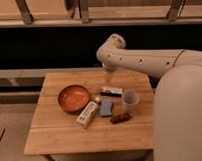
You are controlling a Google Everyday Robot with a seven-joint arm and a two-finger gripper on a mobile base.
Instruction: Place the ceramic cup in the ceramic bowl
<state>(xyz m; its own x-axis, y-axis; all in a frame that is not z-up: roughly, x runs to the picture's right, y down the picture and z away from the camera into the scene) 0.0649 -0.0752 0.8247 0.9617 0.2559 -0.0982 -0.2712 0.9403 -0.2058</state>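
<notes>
The ceramic cup (130, 100), small, pale and round, stands upright on the right part of the wooden table (56, 131). The ceramic bowl (73, 98), wide and orange-red inside with a dark rim, sits on the left part of the table and holds nothing. The cup and bowl are apart, with other items between them. My gripper (109, 74) hangs down from the white arm (139, 61) over the far middle of the table. It is behind and to the left of the cup, and touches nothing.
Between bowl and cup lie a white rectangular carton (88, 114), a blue flat object (106, 108), a small dark, white and red packet (111, 91) and a brown bar-like item (120, 117). My white body (181, 117) fills the right side. A dark ledge runs behind the table.
</notes>
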